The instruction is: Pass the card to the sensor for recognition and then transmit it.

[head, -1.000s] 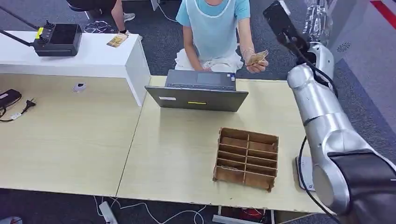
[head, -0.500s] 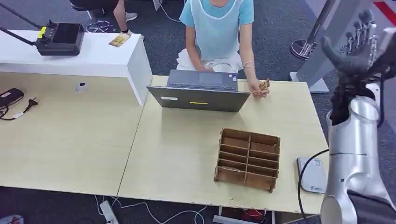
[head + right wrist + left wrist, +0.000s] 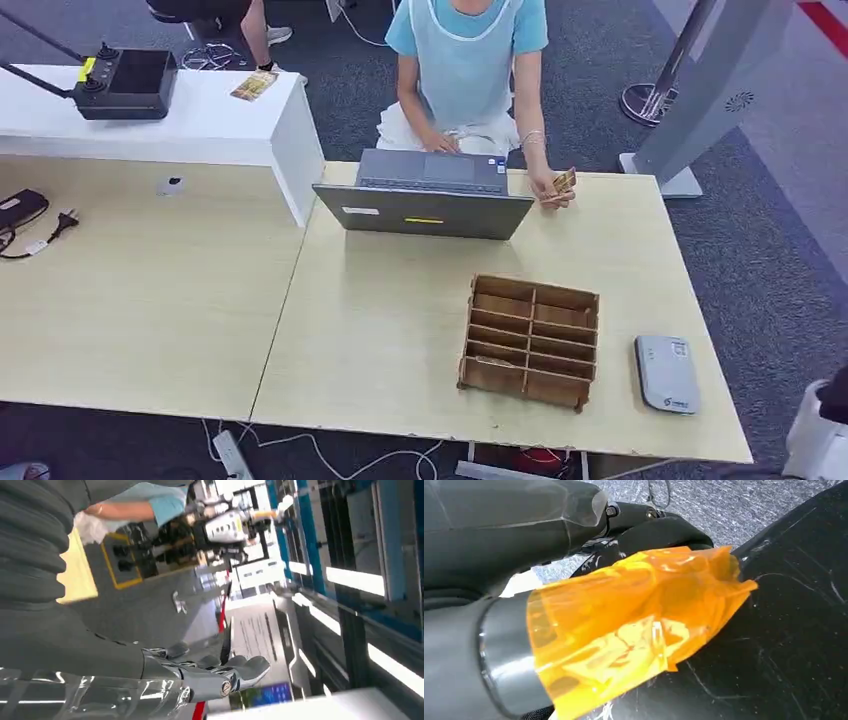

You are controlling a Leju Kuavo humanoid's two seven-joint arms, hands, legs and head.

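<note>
A seated person holds the card upright beside a laptop, well apart from the sensor. The right hand is empty, fingers extended. The left hand's state cannot be told. The card looks thin, light and stiff; best pinched by its edge.

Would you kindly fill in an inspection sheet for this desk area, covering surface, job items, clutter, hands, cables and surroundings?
Surface: light wood table, with a second table adjoining it.
Job's things: card held by a person's hand beside the laptop; grey sensor flat near the table's right edge.
Clutter: wooden divider box; black controller on the white counter.
Hands: left hand wrapped in orange film, state unclear; right hand holds nothing, fingers extended.
Cables: plug and lead; power strip on the floor.
Surroundings: grey carpet; seated person.
</note>
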